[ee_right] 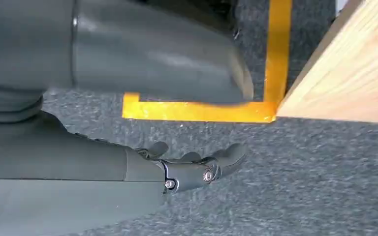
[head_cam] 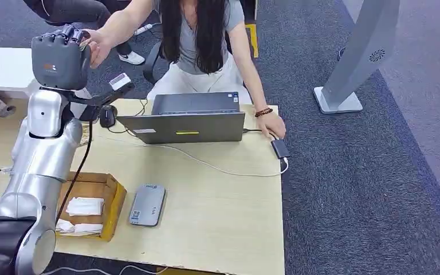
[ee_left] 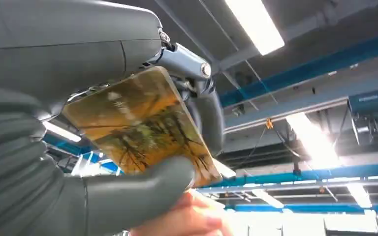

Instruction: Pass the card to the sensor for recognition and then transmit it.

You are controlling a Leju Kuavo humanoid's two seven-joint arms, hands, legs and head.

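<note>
Wooden table (head_cam: 217, 217) on grey carpet, seated person behind laptop (head_cam: 186, 123). Thumb and fingers (ee_left: 138, 196) of left hand (head_cam: 60, 57) pinching card (ee_left: 142, 128), raised high toward person's hand (head_cam: 97, 46), which touches it at the handover. Right hand (ee_right: 197, 169) hanging over the floor, fingers loosely apart, holding nothing. Sensor (head_cam: 147, 204) lying flat beside cardboard box (head_cam: 91, 203). Risk: mistimed release drops card; firm grip against a pull could bend it

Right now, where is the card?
The card is held in the left robot hand, raised at the table's far left corner in the head view, where a person's hand reaches up to it.
</note>
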